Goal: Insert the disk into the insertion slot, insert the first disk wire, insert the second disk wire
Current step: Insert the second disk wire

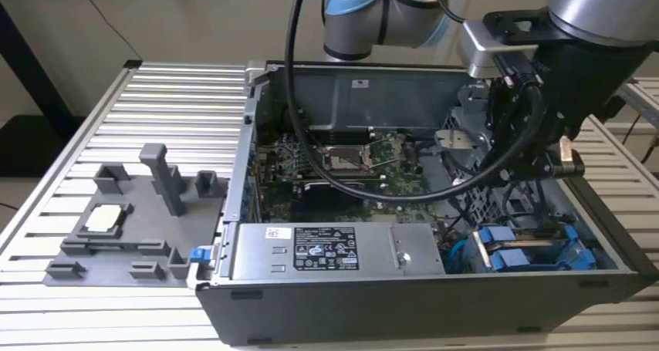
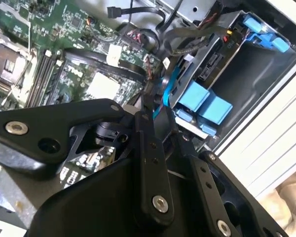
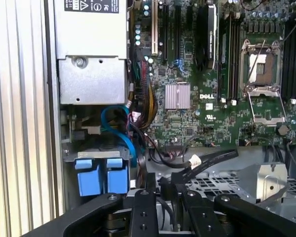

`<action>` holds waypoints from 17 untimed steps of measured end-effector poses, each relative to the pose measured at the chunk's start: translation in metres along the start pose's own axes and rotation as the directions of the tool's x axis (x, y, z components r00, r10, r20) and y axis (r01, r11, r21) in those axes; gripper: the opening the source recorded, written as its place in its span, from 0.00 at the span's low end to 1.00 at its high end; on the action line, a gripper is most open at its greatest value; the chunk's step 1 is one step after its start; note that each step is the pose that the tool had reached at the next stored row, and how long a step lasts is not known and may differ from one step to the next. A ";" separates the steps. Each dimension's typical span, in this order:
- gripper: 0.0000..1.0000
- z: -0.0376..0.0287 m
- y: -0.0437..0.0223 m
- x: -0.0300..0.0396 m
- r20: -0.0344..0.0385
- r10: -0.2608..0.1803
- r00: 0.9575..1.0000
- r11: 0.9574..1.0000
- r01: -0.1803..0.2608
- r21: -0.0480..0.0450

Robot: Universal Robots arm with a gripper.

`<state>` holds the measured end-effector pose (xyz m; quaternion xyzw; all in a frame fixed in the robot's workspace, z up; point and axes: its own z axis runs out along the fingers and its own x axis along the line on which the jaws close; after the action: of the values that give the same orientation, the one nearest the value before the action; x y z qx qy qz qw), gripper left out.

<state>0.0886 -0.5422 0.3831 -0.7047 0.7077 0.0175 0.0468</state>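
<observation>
The gripper (image 2: 155, 112) hangs above the open computer case (image 1: 412, 305), over the perforated metal cage (image 3: 227, 185) and near the drive bay. Its tips sit above a knot of cables, a little open, and I cannot tell whether it has hold of a plug. A blue wire (image 2: 165, 91) curves just beside it, and a black wire with a white tag (image 3: 209, 158) crosses close by. The disk (image 3: 101, 175) already sits in the insertion slot (image 3: 66, 150) in the case's corner, next to the grey power-supply box (image 1: 319, 251), with its two blue carrier tabs facing outward. So the work appears to be at the wire stage. Doing this well probably means bringing the plug square to the socket at the disk's end, pushing straight without twisting, and keeping the loose cables over the motherboard (image 3: 197, 98) from snagging on the arm
</observation>
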 end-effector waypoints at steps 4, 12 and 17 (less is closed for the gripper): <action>0.27 0.0013 0.0001 -0.0012 -0.025 -0.034 0.999 0.999 0.035 0.004; 0.27 0.0087 0.0043 -0.0107 -0.049 -0.070 0.996 0.997 0.072 0.029; 0.27 0.0122 0.0083 -0.0158 -0.066 -0.079 0.995 0.995 0.082 0.047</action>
<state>0.0808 -0.5254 0.3720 -0.7315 0.6801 -0.0248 0.0423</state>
